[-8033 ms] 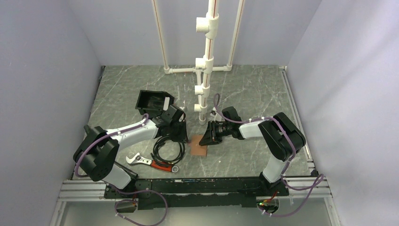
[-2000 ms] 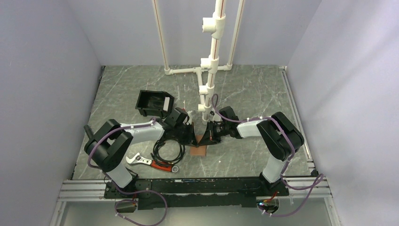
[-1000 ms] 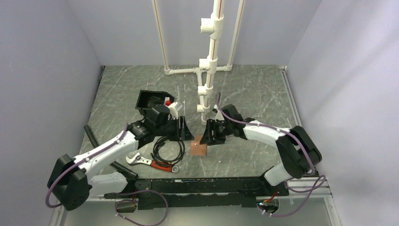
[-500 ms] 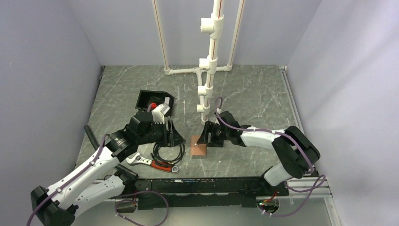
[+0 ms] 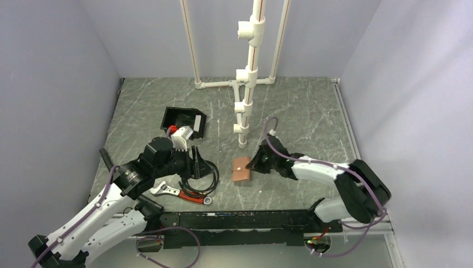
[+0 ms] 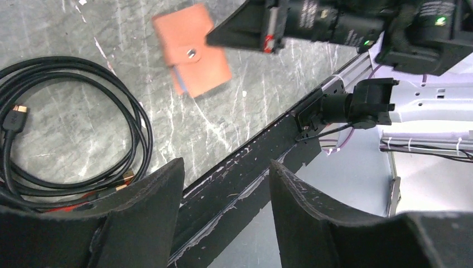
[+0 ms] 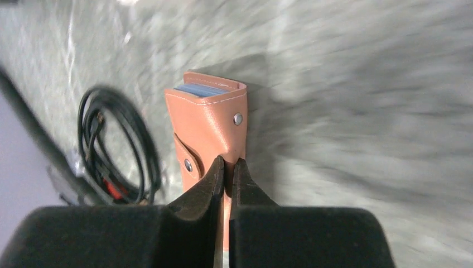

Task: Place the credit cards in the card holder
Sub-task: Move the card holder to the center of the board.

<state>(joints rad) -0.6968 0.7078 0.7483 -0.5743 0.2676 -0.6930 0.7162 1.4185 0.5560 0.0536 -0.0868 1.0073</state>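
The card holder [image 5: 241,168] lies folded shut on the marble table, a brown leather fold with metal snaps [image 7: 207,125]. A pale blue layered edge shows in its far end [image 7: 201,89]; I cannot tell if that is cards or lining. No loose credit cards are in view. My right gripper [image 7: 228,165] is shut, its tips pinching the holder's right edge, coming at it from the right [image 5: 255,162]. My left gripper [image 6: 226,167] stands open and empty, raised above the cable to the left of the holder [image 5: 196,161]. From the left wrist the holder [image 6: 192,54] shows far off.
A coiled black cable [image 5: 201,176] lies just left of the holder, with a red-handled wrench [image 5: 167,191] in front of it. A black open bin [image 5: 183,120] sits behind the left arm. A white pipe stand [image 5: 245,106] rises behind the holder.
The left arm has drawn back left and toward its base, its gripper open. The right gripper has shut and slid right. The holder now lies tilted up by its gripped edge, slightly farther right and back.
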